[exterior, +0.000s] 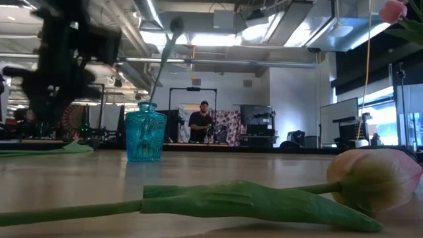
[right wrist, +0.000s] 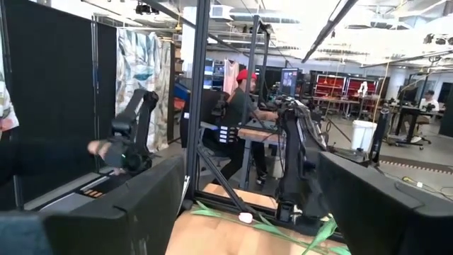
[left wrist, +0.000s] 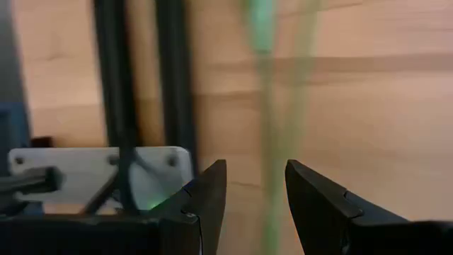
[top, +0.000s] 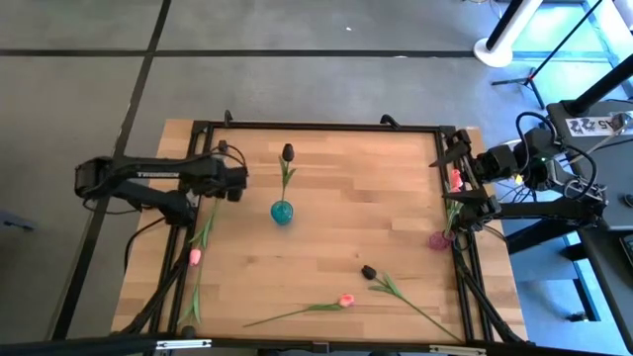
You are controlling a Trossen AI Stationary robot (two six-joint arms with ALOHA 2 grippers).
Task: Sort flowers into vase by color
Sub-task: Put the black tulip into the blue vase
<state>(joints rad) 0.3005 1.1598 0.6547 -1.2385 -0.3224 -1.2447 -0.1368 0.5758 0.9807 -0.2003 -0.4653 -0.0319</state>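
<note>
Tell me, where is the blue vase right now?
In the high view the blue vase stands left of the table's middle, holding one black tulip. The left gripper is just to its left.

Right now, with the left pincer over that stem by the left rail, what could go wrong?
1. The left pincer is part open above a thin green stem lying close to the black rail; closing could miss the stem or knock the rail.
2. The blue vase already holds a black tulip that leans; a passing arm could tip it.
3. The right pincer, open by the pink vase at the table's right edge, could nudge it off.
</note>
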